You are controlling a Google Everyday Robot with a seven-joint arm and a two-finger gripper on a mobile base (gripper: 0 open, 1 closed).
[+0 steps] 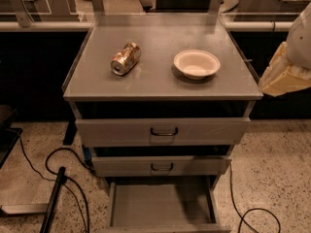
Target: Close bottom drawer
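The bottom drawer [163, 207] is the lowest of three grey drawers in the metal cabinet. It stands pulled far out toward me, a shallow, empty grey tray. Its front runs along the lower picture edge and its handle is out of view. The middle drawer [160, 166] and the top drawer [163, 130] stick out only slightly, each with a dark loop handle. My gripper [285, 75] shows as a cream-coloured end of the arm at the right edge. It hovers beside the cabinet top's right corner, well above the bottom drawer and touching nothing.
On the cabinet top [155, 81] lie a crushed can [125, 58] and a white bowl [196, 63]. Black cables [63, 164] and a dark pole lie on the speckled floor at the left. Another cable [252, 212] loops at the right. A counter runs behind.
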